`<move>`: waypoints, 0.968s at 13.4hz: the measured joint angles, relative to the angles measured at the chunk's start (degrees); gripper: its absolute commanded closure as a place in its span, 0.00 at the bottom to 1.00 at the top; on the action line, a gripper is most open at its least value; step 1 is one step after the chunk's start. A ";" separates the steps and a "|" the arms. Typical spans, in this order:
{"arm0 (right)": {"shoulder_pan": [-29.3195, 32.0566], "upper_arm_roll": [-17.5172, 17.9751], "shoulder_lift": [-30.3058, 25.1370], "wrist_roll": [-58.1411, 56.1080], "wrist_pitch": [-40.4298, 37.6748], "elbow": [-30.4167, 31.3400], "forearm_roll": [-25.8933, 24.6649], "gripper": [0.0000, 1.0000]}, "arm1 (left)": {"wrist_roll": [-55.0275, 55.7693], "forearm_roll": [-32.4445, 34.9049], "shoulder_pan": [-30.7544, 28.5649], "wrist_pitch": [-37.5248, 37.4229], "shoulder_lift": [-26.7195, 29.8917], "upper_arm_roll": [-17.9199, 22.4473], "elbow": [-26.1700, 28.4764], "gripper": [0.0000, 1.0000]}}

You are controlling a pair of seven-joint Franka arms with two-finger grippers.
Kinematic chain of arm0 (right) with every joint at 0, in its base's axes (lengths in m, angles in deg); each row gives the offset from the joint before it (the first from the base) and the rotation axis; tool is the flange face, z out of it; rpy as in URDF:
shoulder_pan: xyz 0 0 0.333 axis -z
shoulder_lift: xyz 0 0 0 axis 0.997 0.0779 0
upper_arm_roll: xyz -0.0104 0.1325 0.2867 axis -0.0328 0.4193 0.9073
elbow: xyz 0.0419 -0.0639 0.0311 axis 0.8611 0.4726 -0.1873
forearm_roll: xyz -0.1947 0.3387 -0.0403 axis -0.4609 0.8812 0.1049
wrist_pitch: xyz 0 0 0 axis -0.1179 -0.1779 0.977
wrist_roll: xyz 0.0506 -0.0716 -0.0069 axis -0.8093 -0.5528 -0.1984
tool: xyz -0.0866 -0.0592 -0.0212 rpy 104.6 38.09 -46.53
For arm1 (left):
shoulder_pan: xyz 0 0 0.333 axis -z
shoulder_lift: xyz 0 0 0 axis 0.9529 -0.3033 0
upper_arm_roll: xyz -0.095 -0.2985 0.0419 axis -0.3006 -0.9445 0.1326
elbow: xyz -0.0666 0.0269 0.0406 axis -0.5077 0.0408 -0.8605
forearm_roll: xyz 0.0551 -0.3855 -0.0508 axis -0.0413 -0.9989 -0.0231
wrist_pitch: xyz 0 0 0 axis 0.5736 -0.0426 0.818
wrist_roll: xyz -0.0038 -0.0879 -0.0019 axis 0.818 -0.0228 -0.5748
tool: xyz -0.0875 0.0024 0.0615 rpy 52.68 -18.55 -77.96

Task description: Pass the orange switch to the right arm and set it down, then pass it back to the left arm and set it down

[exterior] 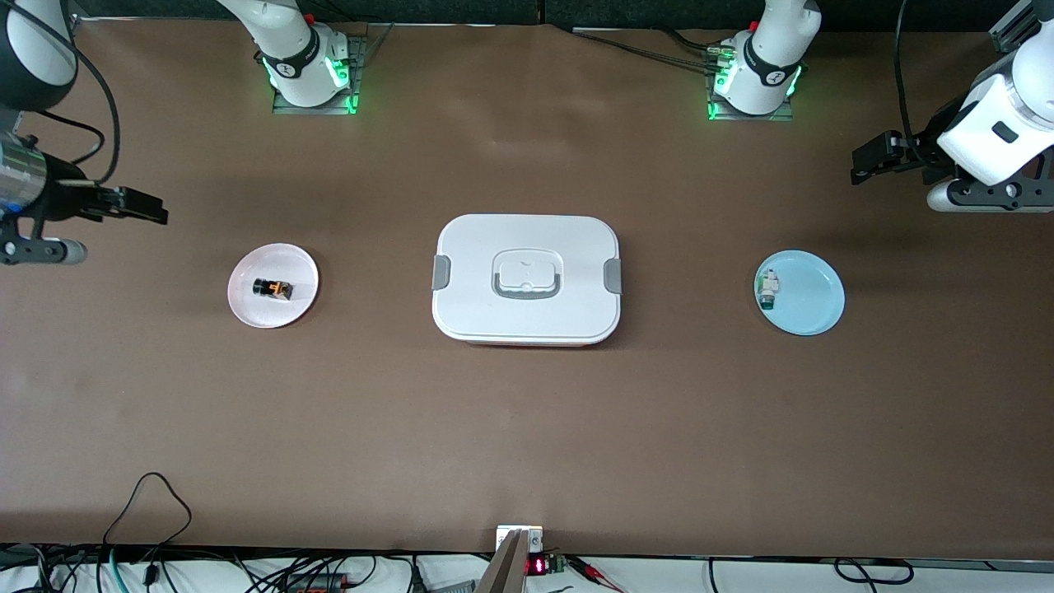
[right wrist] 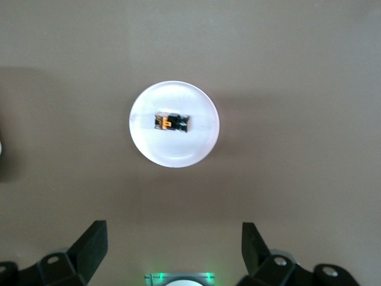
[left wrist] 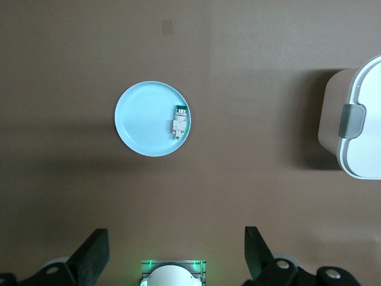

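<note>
The orange switch (exterior: 272,289) (right wrist: 172,122) lies on its side on a small pink plate (exterior: 247,305) (right wrist: 196,149) toward the right arm's end of the table. The white box (exterior: 527,309) stands mid-table with its lid on; one clipped end of the box (left wrist: 357,128) shows in the left wrist view. My right gripper (exterior: 152,212) (right wrist: 172,245) hangs open and empty, high over the table's end outside the pink plate. My left gripper (exterior: 863,165) (left wrist: 176,249) hangs open and empty, high over the other end, outside a blue plate.
A light blue plate (exterior: 815,301) (left wrist: 140,119) toward the left arm's end holds a small white-and-green part (exterior: 767,290) (left wrist: 179,121). The two arm bases (exterior: 311,70) (exterior: 753,78) stand along the table's back edge. Cables lie past the front edge.
</note>
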 measured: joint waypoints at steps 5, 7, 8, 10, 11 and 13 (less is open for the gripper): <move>0.01 0.00 4.72 0.02 5.63 -0.04 0.08 0.00 | 0.00 0.00 0.00 -0.14 0.00 0.00 -0.01 0.00; -0.11 0.03 6.03 0.02 6.74 -0.03 0.08 0.00 | 0.00 0.00 0.00 -0.20 0.00 0.00 -0.02 0.00; -0.45 0.07 6.66 0.01 7.20 0.14 0.08 0.00 | 0.00 0.00 0.01 -0.21 0.00 -0.01 -0.02 0.00; -1.93 0.16 7.49 0.08 9.89 2.48 0.09 0.00 | 0.00 0.00 0.04 -0.24 0.00 -0.08 -0.02 0.00; -2.52 0.20 7.47 0.20 12.53 5.06 0.09 0.00 | 0.00 0.00 0.07 -0.24 0.00 -0.13 -0.02 0.00; -2.79 0.19 7.12 -0.05 18.57 11.20 0.06 0.00 | 0.00 0.00 0.08 -0.24 0.00 -0.15 -0.02 0.00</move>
